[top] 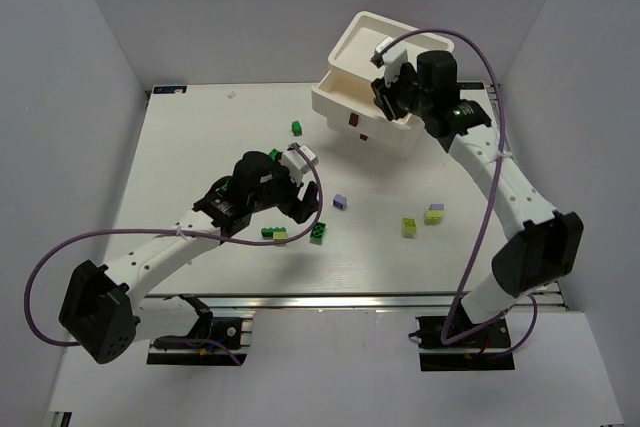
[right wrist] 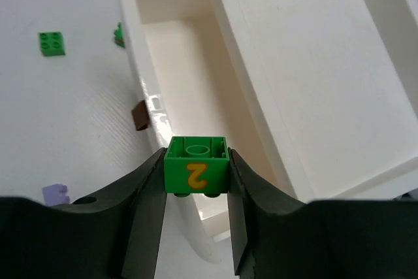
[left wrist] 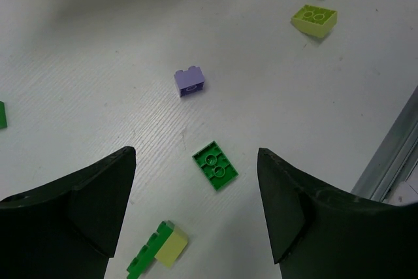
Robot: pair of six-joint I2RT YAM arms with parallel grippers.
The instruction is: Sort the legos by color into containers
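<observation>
— On the bench (top: 190, 147), why does the white unit (top: 372, 47) stand with one drawer (right wrist: 186, 76) pulled out?
— Likely to receive greens: the right fingers (right wrist: 147, 207) clamp a numbered green lego (right wrist: 196, 168), the drawer open just beyond their tips. The left fingers (left wrist: 85, 207) gape wide, a loose green lego (left wrist: 215, 164) lying between and below them.

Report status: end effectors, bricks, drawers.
Right end effector shut on numbered green brick over open drawer. Left end effector open above loose green brick. Nothing blocking.
</observation>
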